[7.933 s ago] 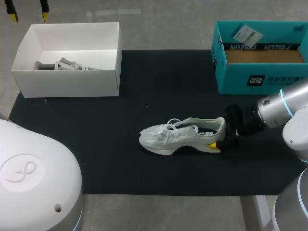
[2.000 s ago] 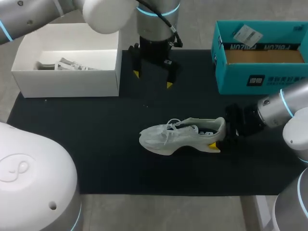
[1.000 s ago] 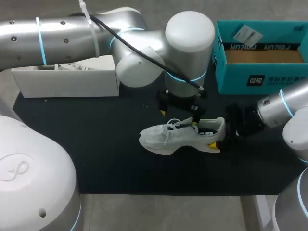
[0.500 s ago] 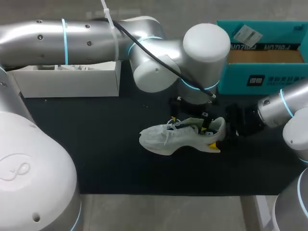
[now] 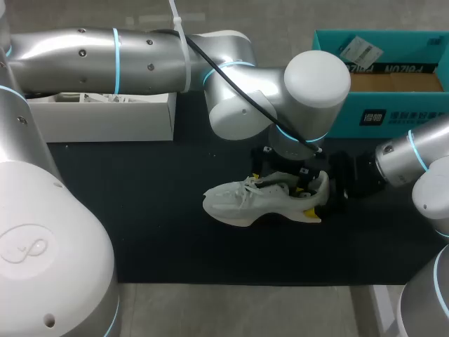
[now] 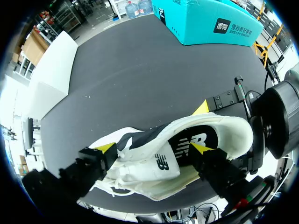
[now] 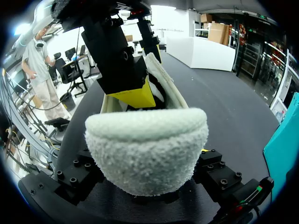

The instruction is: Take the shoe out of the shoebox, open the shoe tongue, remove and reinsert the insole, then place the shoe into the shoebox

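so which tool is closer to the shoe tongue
Left. The left tool straddles the tongue of the shoe; the right tool is shut on the heel, farther back.

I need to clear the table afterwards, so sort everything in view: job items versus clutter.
Job: white shoe, teal shoebox, left gripper astride the shoe's opening, right gripper clamping its heel.
Lying about: white box, black mat.

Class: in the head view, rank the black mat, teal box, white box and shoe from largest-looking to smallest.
1. The mat.
2. The teal box, partly behind the left arm.
3. The shoe.
Not ranked: the white box, since the left arm hides most of it.
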### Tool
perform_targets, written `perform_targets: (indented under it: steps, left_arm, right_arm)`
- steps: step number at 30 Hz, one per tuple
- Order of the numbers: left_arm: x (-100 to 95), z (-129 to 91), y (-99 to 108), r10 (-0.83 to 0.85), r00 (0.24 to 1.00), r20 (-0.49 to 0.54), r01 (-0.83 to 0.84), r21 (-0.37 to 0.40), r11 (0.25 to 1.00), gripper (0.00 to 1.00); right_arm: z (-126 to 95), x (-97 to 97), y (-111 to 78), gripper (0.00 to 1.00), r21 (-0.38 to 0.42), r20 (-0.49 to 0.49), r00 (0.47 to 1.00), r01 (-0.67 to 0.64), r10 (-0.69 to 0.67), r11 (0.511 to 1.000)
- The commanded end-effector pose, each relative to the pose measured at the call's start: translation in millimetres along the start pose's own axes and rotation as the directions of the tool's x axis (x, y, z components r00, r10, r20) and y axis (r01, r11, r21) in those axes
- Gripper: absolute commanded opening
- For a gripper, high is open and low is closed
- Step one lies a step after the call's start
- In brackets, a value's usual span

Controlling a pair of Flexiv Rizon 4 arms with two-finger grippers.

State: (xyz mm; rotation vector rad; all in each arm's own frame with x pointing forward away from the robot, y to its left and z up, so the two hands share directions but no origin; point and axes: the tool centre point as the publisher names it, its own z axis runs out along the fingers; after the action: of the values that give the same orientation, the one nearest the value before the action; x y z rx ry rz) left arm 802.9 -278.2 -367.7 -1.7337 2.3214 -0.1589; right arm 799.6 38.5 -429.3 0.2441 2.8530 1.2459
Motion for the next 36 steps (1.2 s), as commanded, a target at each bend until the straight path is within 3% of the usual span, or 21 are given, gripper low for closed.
perform_targets:
  steps: [1,8,16,28,36]
  left_arm:
    - [2.0,5,2,-0.005,1.0,0.007,0.005,-0.006,1.0,1.0]
    - [-1.9,15,8,-0.028,0.999,0.046,0.029,-0.025,0.999,1.0]
    - [-23.9,22,10,-0.045,0.989,0.143,0.046,-0.008,0.999,1.0]
    - [-51.5,-5,17,-0.139,0.969,0.204,0.145,-0.014,0.989,1.0]
    - [-48.7,-11,24,-0.186,0.964,0.191,0.204,-0.084,0.975,1.0]
  right_arm:
    - [0,0.9,0.9,0.0,0.003,0.002,1.0,0.0,0.0,1.0]
    - [0,0.9,0.9,0.0,0.003,0.002,1.0,0.0,0.0,1.0]
    - [0,0.9,0.9,0.0,0.003,0.002,1.0,0.0,0.0,1.0]
    - [0,0.9,0.9,0.0,0.003,0.002,1.0,0.0,0.0,1.0]
    - [0,0.9,0.9,0.0,0.003,0.002,1.0,0.0,0.0,1.0]
